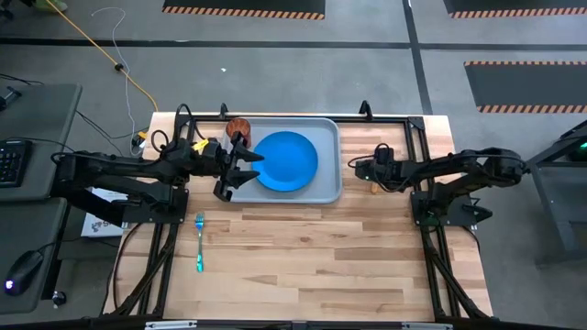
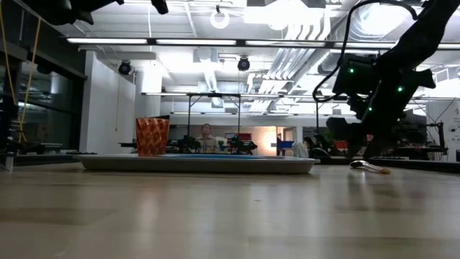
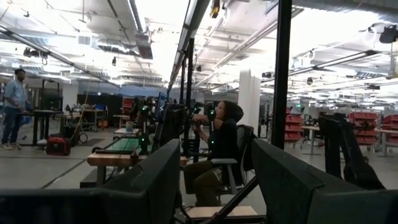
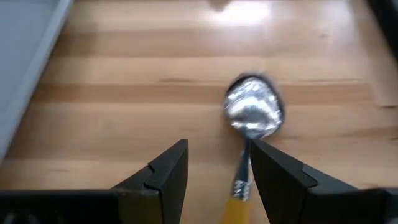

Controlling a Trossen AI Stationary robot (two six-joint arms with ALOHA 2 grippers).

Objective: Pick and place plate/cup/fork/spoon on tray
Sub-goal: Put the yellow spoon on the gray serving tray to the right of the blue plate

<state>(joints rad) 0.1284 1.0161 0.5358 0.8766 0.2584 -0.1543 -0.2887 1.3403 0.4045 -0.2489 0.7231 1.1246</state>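
The blue plate [image 1: 286, 161] lies on the pale tray [image 1: 326, 136]. The reddish-brown cup [image 1: 238, 126] stands upright in the tray's far left corner and also shows in the low view [image 2: 152, 137]. The teal-handled fork [image 1: 199, 243] lies flat on the table in front of the tray's left end. The orange-handled spoon [image 4: 252, 115] lies flat on the table right of the tray. My right gripper [image 4: 217, 158] is open just above it, with the spoon's neck between the fingers, close to one. My left gripper [image 1: 240, 172] is open over the tray's left part, well above it.
The tray's right rim [image 4: 25, 74] is close to the left of the spoon. Black frame rails [image 1: 404, 119] run along the table's far and side edges. Bare wooden tabletop [image 1: 312, 266] stretches in front of the tray. People sit and stand in the room beyond the table.
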